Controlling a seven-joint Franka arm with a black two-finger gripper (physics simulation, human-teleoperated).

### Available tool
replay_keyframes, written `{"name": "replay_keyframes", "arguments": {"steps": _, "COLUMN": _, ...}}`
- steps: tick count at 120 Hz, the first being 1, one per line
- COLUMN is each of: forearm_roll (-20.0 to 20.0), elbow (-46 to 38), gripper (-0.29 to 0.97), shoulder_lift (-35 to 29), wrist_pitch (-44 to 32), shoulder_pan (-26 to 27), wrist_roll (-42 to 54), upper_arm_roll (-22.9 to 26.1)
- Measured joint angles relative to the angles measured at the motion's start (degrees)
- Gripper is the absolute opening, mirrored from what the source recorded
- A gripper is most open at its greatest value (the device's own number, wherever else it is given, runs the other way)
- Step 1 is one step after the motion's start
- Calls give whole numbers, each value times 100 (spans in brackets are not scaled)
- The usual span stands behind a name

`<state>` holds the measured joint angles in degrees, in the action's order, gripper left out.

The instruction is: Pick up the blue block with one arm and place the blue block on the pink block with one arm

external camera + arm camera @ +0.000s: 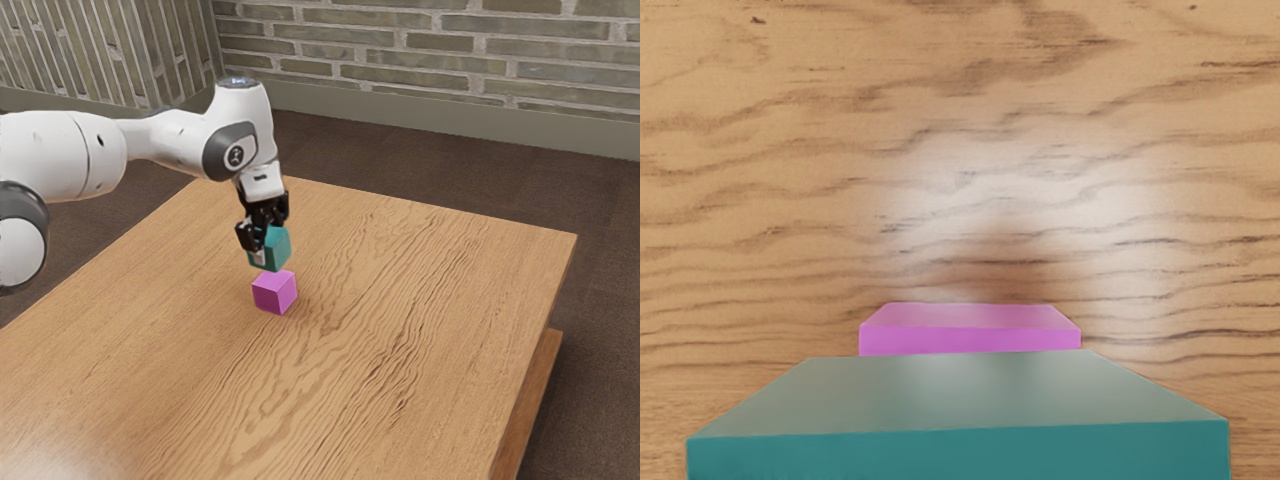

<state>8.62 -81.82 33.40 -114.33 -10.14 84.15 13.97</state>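
Observation:
The blue block (277,246), teal in colour, hangs in the air between the black fingers of my gripper (262,247), which is shut on it. Just under it, with a small gap, the pink block (274,291) rests on the wooden table (420,330). In the wrist view the blue block (960,415) looms large under my hand, and part of the pink block (970,328) peeks out beyond it.
The table's right edge (545,330) drops off to a dark floor in the exterior view. A brick wall (430,50) stands behind. Bare wood surrounds the two blocks on all sides.

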Motion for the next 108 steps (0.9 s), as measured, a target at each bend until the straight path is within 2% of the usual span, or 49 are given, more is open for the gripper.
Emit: {"name": "replay_keyframes", "arguments": {"steps": 108, "forearm_roll": -192, "elbow": 2, "gripper": 37, "shoulder_lift": 180, "wrist_pitch": -9, "shoulder_pan": -129, "wrist_roll": 643, "upper_arm_roll": -8}}
